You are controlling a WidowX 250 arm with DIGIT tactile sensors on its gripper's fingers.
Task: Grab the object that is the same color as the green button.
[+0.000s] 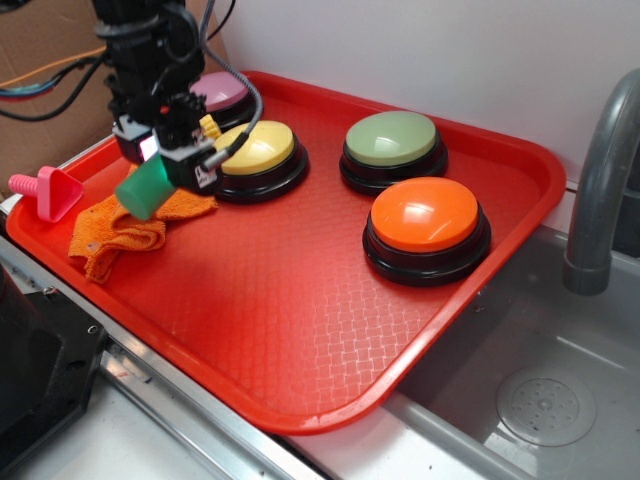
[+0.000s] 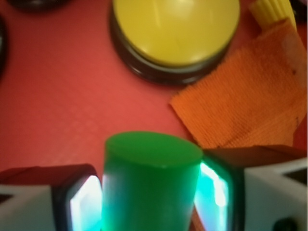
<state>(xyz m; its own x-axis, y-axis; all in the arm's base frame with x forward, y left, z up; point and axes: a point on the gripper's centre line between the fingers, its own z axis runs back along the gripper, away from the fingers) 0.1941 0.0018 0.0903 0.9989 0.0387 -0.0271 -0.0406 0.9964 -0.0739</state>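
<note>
My gripper [image 1: 158, 172] is shut on the green cylinder [image 1: 145, 190] and holds it above the orange towel [image 1: 125, 228], at the left of the red tray [image 1: 300, 300]. In the wrist view the cylinder [image 2: 151, 183] fills the gap between both fingers, one pad [image 2: 84, 207] on each side touching it. The green button [image 1: 391, 140], a pale olive dome on a black base, stands at the back of the tray, well to the right of the gripper.
A yellow button [image 1: 258, 150] stands just right of the gripper, also seen in the wrist view [image 2: 175, 29]. An orange button [image 1: 425, 218], a pink button [image 1: 222, 92], a pink funnel toy [image 1: 48, 190], a small yellow piece [image 2: 270, 10]. Grey sink [image 1: 540, 400] and faucet [image 1: 600, 180] at right.
</note>
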